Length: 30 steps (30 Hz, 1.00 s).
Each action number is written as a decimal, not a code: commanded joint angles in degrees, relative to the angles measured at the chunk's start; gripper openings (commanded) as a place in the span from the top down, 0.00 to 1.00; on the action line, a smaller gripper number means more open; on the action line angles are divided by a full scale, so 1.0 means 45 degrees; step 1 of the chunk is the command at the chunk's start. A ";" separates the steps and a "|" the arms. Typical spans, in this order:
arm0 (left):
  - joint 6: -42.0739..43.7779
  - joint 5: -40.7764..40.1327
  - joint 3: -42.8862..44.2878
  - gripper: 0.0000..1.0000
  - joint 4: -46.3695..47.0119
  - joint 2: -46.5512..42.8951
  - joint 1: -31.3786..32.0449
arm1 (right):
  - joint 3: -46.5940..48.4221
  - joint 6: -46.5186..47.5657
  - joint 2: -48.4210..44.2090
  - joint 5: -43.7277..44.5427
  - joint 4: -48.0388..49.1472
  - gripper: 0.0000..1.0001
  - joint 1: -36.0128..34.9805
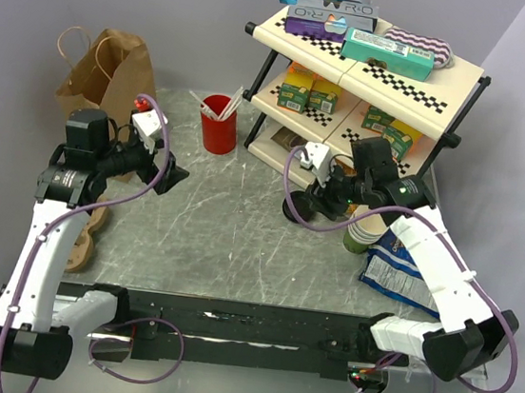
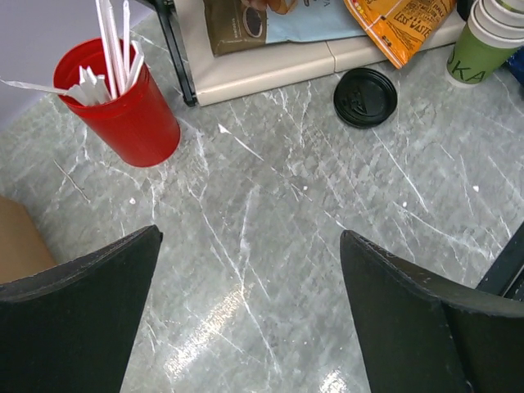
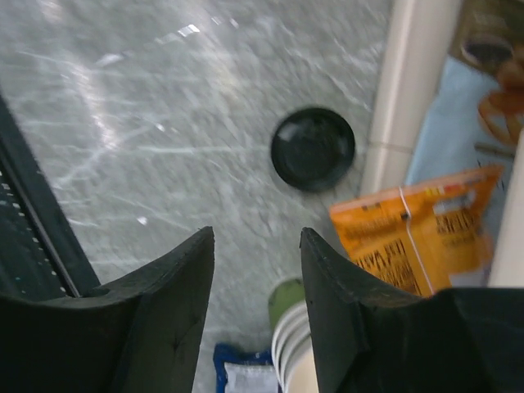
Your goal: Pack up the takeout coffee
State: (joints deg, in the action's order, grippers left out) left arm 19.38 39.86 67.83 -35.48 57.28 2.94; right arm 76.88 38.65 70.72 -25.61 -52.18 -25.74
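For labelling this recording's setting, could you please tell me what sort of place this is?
Probably a lab bench staged as a café takeout counter: a stocked snack rack, a brown paper bag and a red cup of sticks stand on a marbled tabletop.

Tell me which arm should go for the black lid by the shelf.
Right. The right gripper hangs close by the black lid; the left gripper sits farther off across the table.
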 commanded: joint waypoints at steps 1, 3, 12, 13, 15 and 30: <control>0.0206 0.0576 -0.0094 0.03 0.0228 -0.0131 0.0050 | 0.0611 -0.0640 -0.0265 0.2347 -0.0960 0.47 0.0288; -0.0047 0.0732 -0.0113 0.03 0.0617 0.0103 0.0050 | 0.0241 -0.0796 -0.0441 0.2564 -0.1602 0.48 0.0523; -0.1356 0.1534 -0.0289 0.02 0.2298 0.0963 0.0108 | -0.0912 -0.0836 -0.0344 0.2603 -0.2154 0.55 0.2769; -0.1395 0.1592 -0.0270 0.02 0.2396 0.1021 0.0108 | -0.0990 -0.0817 -0.0247 0.2701 -0.2192 0.55 0.2809; -0.1376 0.1670 -0.0230 0.02 0.2397 0.1178 0.0108 | -0.1049 -0.0738 -0.0032 0.2741 -0.2251 0.57 0.3042; -0.1493 0.1573 -0.0366 0.02 0.2612 0.1256 0.0108 | -0.1557 -0.0621 0.0593 0.3405 -0.2330 0.61 0.3297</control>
State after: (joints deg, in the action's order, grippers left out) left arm 13.58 45.25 66.43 -25.89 63.48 3.20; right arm 70.04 35.88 72.60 -11.64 -62.15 -11.40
